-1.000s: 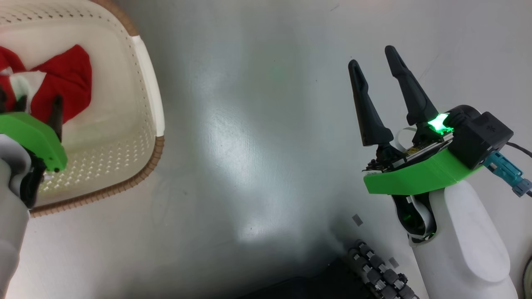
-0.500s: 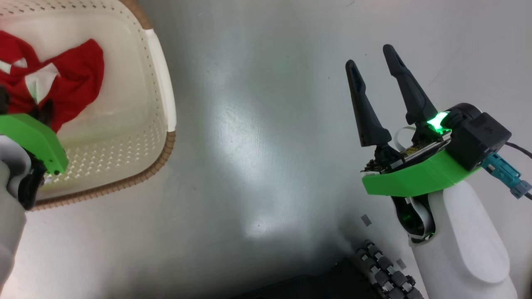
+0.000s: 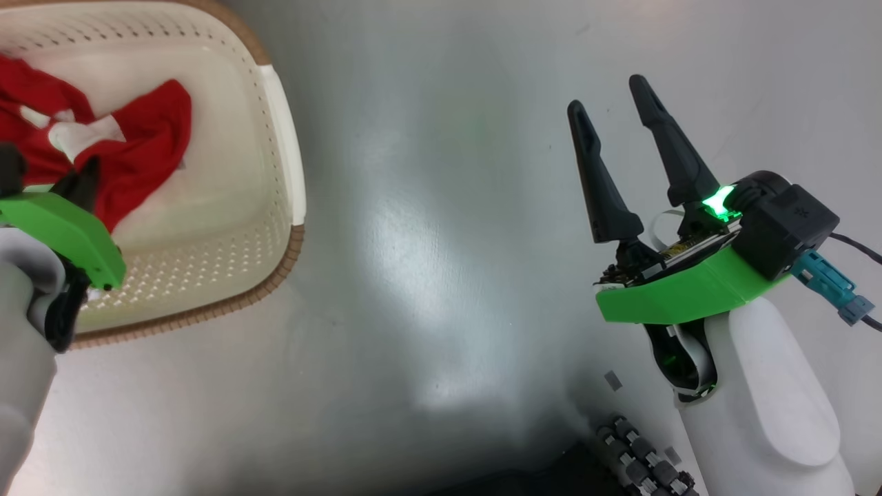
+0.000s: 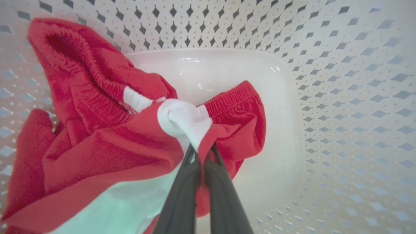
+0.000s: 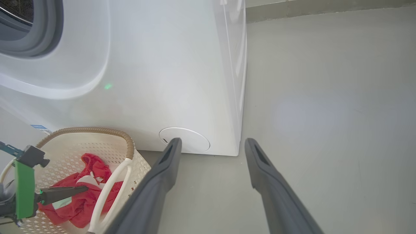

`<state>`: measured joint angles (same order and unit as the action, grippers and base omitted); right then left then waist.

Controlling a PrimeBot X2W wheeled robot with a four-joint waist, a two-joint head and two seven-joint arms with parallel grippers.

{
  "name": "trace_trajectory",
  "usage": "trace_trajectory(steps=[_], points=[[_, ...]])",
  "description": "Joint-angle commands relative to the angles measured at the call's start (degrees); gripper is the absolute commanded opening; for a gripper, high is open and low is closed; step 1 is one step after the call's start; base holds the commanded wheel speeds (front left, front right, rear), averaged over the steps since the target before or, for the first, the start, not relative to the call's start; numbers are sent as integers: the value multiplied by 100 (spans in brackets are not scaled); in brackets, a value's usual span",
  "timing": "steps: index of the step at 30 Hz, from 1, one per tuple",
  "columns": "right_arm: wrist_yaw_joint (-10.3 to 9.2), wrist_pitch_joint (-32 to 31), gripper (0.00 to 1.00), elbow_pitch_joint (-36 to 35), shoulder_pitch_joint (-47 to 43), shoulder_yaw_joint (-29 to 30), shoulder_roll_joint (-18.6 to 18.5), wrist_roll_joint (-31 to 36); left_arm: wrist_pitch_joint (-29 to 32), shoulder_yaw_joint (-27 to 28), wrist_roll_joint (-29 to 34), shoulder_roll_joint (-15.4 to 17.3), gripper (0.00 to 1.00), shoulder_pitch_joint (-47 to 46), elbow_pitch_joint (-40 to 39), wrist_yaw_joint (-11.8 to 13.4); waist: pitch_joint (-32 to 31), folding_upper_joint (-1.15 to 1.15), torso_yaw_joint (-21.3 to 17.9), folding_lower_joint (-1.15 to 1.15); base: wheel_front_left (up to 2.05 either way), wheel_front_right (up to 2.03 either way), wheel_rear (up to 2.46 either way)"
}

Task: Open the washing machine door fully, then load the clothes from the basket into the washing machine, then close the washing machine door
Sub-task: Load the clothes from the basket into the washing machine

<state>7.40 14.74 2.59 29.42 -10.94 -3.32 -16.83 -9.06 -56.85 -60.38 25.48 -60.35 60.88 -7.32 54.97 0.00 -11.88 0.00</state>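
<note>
Clothes pinched in the basket by the left claw

The red clothes are seen heaped on the basket's bottom, toward one side, with a white patch bunched at the middle of the pile. The left claw's two dark fingers are pressed together on a fold just below that white patch, so a pinch of red and white cloth is held between them. The right claw is held spread and empty above the room's floor, well apart from the basket. In the right wrist view the basket is shown standing near the front of the washing machine, whose grey rubber ring is glimpsed at the upper corner.

The cloth is judged to be light, soft and limp: little force is needed, but nothing stiff is offered to the grip. When it is lifted, the rest is likely to hang and trail, and a loose leg or the elastic waistband could be caught on the basket's rim. A thick bunched fold, such as the one taken here, is thought the better hold, since a thin single layer may be slipped out of. Whether every garment is gathered by this one pinch cannot be told
</note>
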Motion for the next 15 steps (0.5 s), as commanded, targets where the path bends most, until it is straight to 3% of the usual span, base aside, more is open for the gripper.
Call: trace_trajectory(steps=[1, 10, 15], points=[[9, 26, 100, -93, -156, -141, 44, -59, -95, 68, -51, 214, 0, 64, -44, -16, -106, 0, 37, 0, 0, 0, 0], [9, 26, 100, 67, -123, -190, 44, -154, -546, -153, -218, 328, 0, 318, -331, -16, -649, 0, 138, 0, 0, 0, 0], [9, 26, 100, 171, -130, -211, 44, -207, -589, 25, -210, 418, 0, 500, -562, -16, -999, 0, 232, 0, 0, 0, 0]])
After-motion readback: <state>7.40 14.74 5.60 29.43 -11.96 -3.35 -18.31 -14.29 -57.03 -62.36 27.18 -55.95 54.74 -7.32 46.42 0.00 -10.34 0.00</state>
